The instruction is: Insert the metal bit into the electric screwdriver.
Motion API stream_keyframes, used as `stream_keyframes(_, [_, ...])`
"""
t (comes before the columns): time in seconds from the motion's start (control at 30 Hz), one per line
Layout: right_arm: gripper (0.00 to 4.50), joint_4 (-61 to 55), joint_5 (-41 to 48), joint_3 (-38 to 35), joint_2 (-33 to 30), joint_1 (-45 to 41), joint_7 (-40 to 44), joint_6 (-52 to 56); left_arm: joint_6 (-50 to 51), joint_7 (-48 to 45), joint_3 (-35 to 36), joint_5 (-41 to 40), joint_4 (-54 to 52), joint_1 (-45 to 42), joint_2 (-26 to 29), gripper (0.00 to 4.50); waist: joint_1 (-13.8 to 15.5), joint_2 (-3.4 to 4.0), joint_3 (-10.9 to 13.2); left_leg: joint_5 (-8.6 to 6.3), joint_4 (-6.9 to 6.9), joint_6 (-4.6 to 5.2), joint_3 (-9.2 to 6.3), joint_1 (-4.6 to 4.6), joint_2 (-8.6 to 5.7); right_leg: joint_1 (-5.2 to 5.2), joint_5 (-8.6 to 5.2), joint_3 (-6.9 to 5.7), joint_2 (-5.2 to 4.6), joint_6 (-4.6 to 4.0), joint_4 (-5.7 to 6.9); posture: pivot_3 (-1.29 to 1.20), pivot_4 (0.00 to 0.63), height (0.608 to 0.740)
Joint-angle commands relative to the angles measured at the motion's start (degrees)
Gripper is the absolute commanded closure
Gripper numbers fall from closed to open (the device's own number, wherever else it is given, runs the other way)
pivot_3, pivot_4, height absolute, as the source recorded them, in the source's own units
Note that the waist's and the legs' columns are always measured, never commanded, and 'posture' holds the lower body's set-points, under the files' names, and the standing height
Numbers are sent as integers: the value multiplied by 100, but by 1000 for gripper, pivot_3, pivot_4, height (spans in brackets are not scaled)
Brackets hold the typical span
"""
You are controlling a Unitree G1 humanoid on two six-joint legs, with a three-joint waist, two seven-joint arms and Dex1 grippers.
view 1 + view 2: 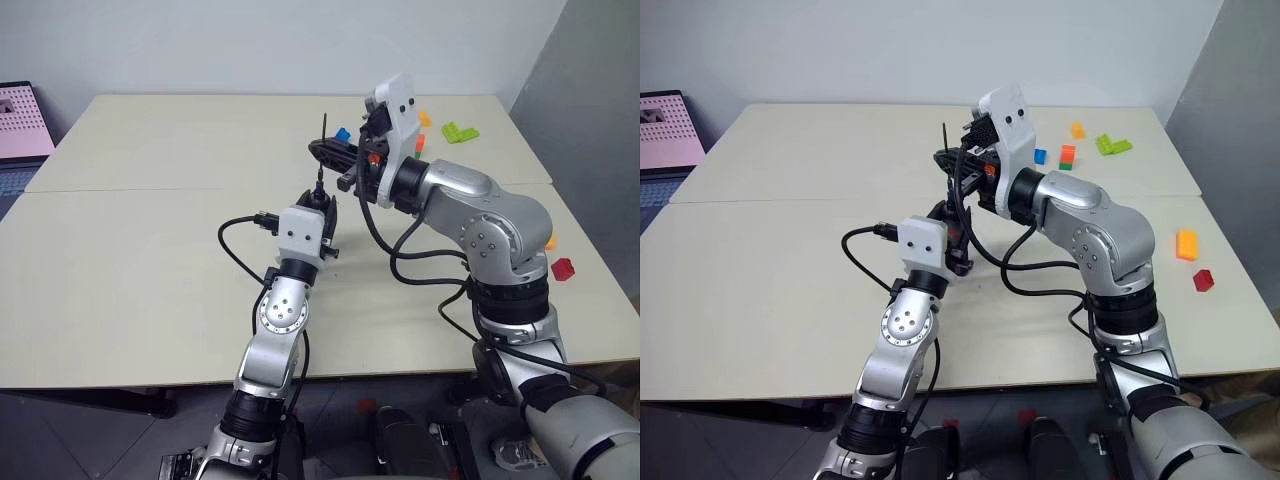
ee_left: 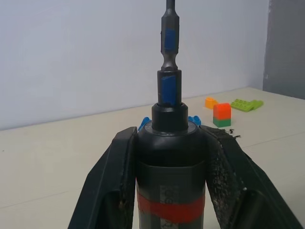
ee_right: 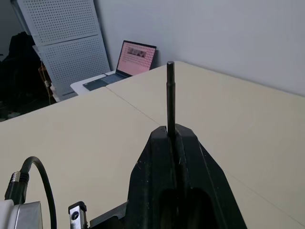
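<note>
The right gripper (image 3: 175, 136) was clenched on the metal bit (image 3: 170, 98), pinching it partway along so the rod stood upright above the closed fingers. The left gripper (image 2: 171, 167) was clamped around the electric screwdriver (image 2: 170, 157), both fingers pressed against its black barrel just above the red band, tip pointing up. In the left wrist view the bit's lower end already sat in the screwdriver's nose. From the head views, this pair hung over the middle of the table (image 1: 150, 250), with coloured bricks (image 1: 461, 131) well apart near the far right corner. To finish well, the bit probably needed a straight push along the tool's axis, both held in line, with the right grip kept until it seated fully; any tilt risked jamming.
</note>
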Motion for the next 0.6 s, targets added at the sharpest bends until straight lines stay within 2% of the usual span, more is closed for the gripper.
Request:
stream_keyframes(0.03, [4500, -170, 118, 252, -71, -93, 335, 128, 81, 20, 64, 100, -26, 4, 13, 2859, 0, 0, 0, 0, 0, 0, 0, 0, 0, 0, 0, 0, 0, 0, 0, 0, 150, 740])
stream_keyframes(0.57, [4500, -207, 95, 412, -114, -39, 506, 201, 69, 55, 67, 100, -11, 6, -12, 2860, 2, 0, 0, 2, 1, 2, 0, 4, 0, 2, 3, 0, 0, -2, 3, 0, 150, 740])
stream_keyframes(0.6, [4282, -214, 77, 408, -115, -34, 496, 170, 69, 57, 68, 100, -11, 6, -13, 2860, 2, 0, 0, 2, 1, 2, 0, 4, 0, 2, 3, 0, 0, -2, 3, 0, 150, 740])
